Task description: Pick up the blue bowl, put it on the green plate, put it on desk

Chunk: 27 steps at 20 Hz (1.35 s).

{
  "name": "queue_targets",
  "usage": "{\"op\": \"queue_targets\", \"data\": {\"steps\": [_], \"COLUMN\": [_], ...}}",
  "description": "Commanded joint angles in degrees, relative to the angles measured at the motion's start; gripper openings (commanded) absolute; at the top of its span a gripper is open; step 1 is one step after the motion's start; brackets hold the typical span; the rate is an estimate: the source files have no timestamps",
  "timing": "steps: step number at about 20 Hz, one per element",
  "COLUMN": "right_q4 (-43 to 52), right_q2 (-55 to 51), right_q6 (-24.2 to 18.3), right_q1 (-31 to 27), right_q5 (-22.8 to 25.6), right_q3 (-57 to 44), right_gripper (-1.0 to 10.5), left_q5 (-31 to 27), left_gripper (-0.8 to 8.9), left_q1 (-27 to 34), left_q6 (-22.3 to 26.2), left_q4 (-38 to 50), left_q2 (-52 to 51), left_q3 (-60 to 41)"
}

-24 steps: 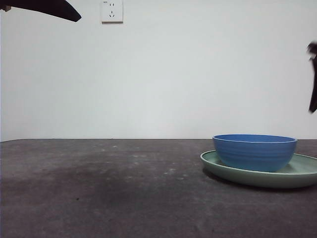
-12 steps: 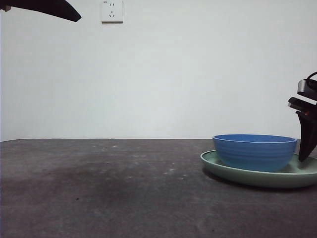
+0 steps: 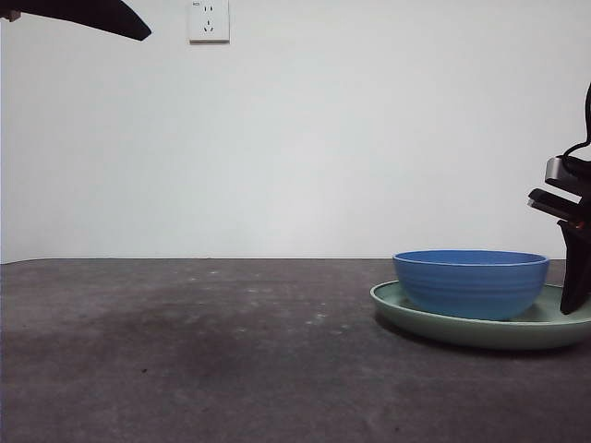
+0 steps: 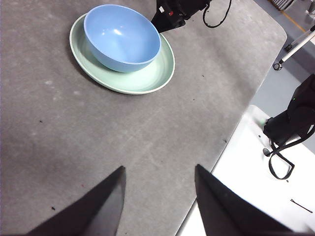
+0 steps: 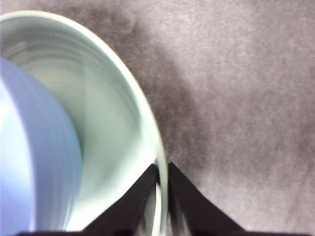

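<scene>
The blue bowl (image 3: 471,281) sits in the green plate (image 3: 462,330) on the desk (image 3: 185,351) at the right. My right gripper (image 3: 574,297) is down at the plate's right rim. In the right wrist view its jaws are closed on the plate's rim (image 5: 147,123), with the gripper (image 5: 161,184) next to the bowl (image 5: 29,147). The left wrist view shows the bowl (image 4: 120,34), the plate (image 4: 147,81) and the right gripper (image 4: 172,14) from afar. My left gripper (image 4: 160,196) is open and empty, high above the desk; it shows as a black tip (image 3: 92,14) at the top left.
A wall socket (image 3: 209,20) is on the white back wall. In the left wrist view the desk ends at an edge with a white surface (image 4: 256,162) beyond it, holding a black strapped device (image 4: 290,118).
My right gripper came down from the upper right edge to the plate's right rim. The plate and bowl shifted slightly to the left. The left arm has not moved.
</scene>
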Motion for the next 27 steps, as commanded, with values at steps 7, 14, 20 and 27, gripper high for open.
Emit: {"op": "queue_targets", "data": {"steps": [7, 14, 20, 27], "right_q4": [0.46, 1.77, 8.13, 15.26], "right_q2": [-10.23, -14.78, -14.53, -8.76], "right_q6": [4.07, 9.01, 15.06, 20.55], "right_q1": [-0.07, 4.31, 15.87, 25.0], "right_q5": [-4.33, -7.26, -3.26, -0.11], "right_q3": [0.28, 0.33, 0.33, 0.33], "right_gripper": [0.1, 0.1, 0.1, 0.1], "left_q5": [0.31, 0.31, 0.31, 0.31], "left_gripper": [2.21, 2.22, 2.22, 2.22], "left_q1": [-0.39, -0.39, -0.39, -0.39], "left_q6": [1.07, 1.07, 1.07, 1.09], "left_q4": [0.5, 0.5, 0.48, 0.44], "left_q2": [0.35, 0.35, 0.35, 0.35], "left_q3": [0.35, 0.35, 0.35, 0.35]}}
